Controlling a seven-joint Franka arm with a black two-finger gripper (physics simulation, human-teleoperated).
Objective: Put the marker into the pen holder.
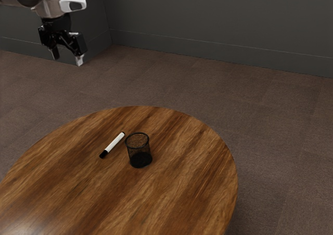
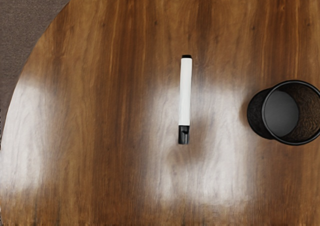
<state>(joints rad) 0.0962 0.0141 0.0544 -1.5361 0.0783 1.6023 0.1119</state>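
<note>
Marker (image 2: 185,91), white barrel, black at both ends: lying flat on the wooden tabletop (image 1: 177,193), beside the pen holder and apart from it. Long axis slants across the exterior view, the longer black end toward that view's left and near side, the short black end toward its right and far side; the line passes alongside the holder. Pen holder (image 1: 139,161), black, upright. End effector (image 1: 67,57): fingers spread apart, nothing gripped, well above the tabletop. Count: markers, one; pen holders, one.
</note>
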